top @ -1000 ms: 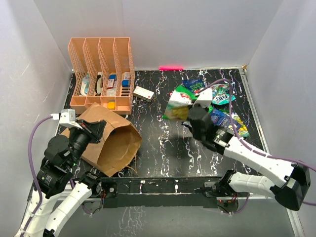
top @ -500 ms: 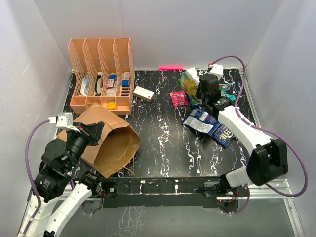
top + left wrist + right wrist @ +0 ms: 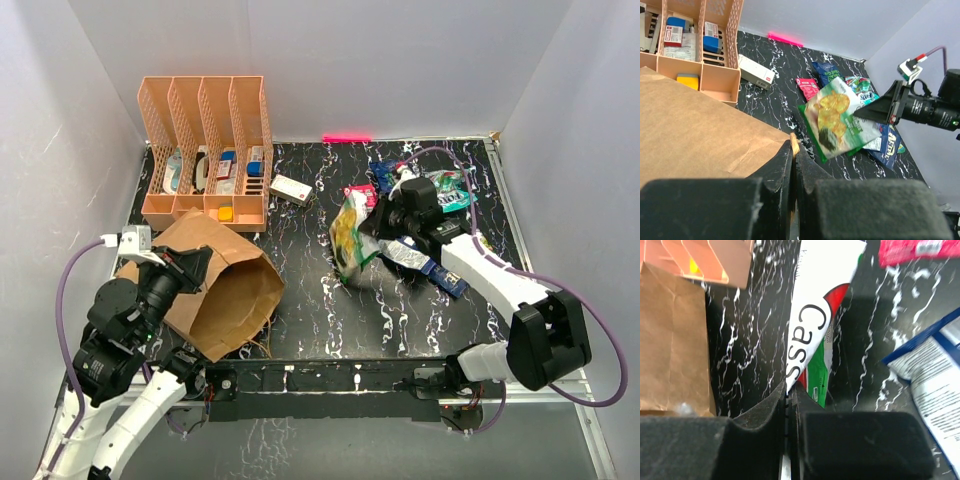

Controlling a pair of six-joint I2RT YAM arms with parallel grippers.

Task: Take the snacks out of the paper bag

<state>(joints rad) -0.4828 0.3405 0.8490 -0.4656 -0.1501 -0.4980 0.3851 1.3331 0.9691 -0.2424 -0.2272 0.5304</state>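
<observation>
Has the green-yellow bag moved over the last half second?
Yes. The green-yellow bag, held by the right gripper, has come toward the near edge and leftward, farther from the pink strip.

White walls (image 3: 400, 60), black marbled table (image 3: 330, 300)

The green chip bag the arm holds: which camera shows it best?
The left wrist view: the green chip bag faces it, whole front showing. The top external view shows it smaller and tilted; the right wrist view catches only a close strip with lettering.
</observation>
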